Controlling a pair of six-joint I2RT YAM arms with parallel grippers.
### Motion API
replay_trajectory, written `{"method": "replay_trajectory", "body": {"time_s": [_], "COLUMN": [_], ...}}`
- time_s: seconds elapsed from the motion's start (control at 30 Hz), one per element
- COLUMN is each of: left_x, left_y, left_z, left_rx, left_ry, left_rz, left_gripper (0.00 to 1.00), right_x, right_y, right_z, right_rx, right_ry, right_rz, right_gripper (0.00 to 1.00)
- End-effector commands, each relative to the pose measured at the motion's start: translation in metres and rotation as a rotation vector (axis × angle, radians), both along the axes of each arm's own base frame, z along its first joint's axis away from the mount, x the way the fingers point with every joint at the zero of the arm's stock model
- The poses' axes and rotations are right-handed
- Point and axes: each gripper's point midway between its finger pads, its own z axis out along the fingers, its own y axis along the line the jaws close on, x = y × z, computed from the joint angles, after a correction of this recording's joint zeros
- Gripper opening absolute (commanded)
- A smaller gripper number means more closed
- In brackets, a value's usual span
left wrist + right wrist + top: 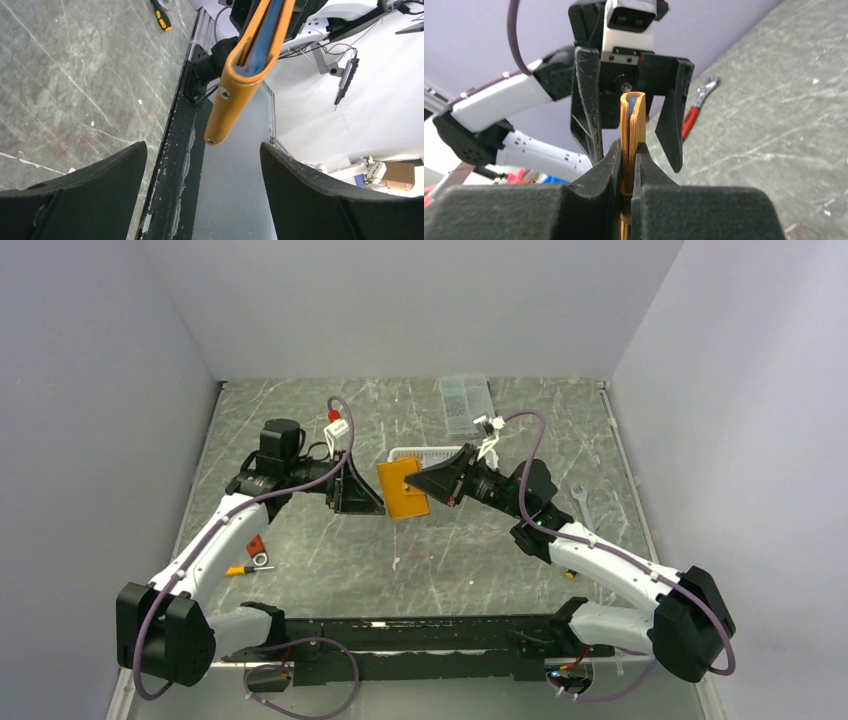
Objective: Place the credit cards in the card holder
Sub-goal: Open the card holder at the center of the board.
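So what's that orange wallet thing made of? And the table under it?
The card holder looks like matte orange leather or fake leather: soft folded edge, metal snap studs. The table looks like grey-green stone or a marble print, with white veins.

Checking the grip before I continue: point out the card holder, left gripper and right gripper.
card holder (402, 490): top view, middle of its orange face.
left gripper (202, 147): left wrist view, midway between its open fingertips.
right gripper (629, 148): right wrist view, midway between fingertips clamping the holder.
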Motion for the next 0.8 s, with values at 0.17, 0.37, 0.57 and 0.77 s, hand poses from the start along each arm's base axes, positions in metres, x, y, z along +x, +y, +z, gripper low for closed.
{"method": "replay_trajectory", "body": {"time_s": [0.17, 0.37, 0.57, 0.77], "left_x": [0.010, 0.010, 0.016, 0.020], "left_y": [-0.007, -0.008, -0.008, -0.007], "left_z": [0.045, 0.048, 0.054, 0.060], "left_rx": [-0.124, -0.176, -0.196, -0.207], "left_ry": [-0.012, 0.017, 0.005, -0.014], "left_rz": [0.001, 0.013, 0.034, 0.047], "left_gripper": [0.77, 0.54, 0.49, 0.35], "right_x": [0.019, 0.024, 0.022, 0.023], "right_y": [0.000, 0.002, 0.016, 0.022], "right_z": [0.054, 0.046, 0.032, 0.020], "right_rx": [0.227, 0.221, 0.179, 0.158], "right_ry": [-0.035, -0.010, 0.015, 0.036], "right_rz": [-0.133, -0.166, -0.142, -0.147], "right_gripper": [0.00, 0.00, 0.00, 0.00]}}
